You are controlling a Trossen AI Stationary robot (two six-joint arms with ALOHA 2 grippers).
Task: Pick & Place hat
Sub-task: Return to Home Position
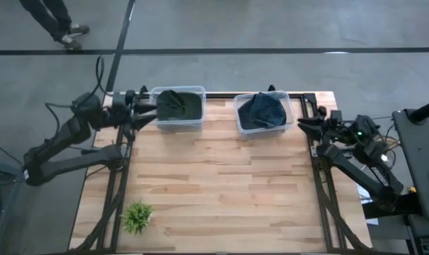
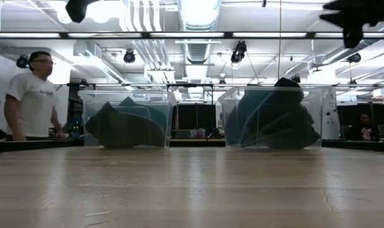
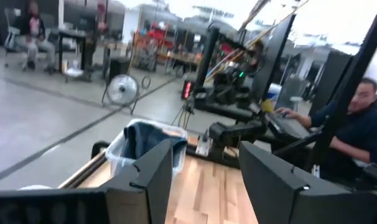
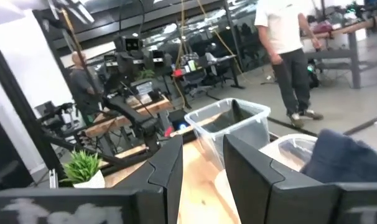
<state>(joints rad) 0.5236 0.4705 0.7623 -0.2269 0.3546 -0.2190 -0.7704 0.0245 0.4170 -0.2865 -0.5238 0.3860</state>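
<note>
Two bins stand at the surface's (image 1: pixel 221 184) far edge from above: left bin (image 1: pixel 179 127) with green caps (image 1: pixel 175 105), right bin (image 1: pixel 260 130) with a blue cap (image 1: pixel 260 112). Level across, dark cloth fills both. Wrist views: left tool (image 3: pixel 205 146) wide, right tool (image 4: pixel 202 140) narrower, both holding nothing.

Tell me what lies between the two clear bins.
Nothing: only a bare strip of wooden table separates the left bin and the right bin, seen in the high view.
</note>
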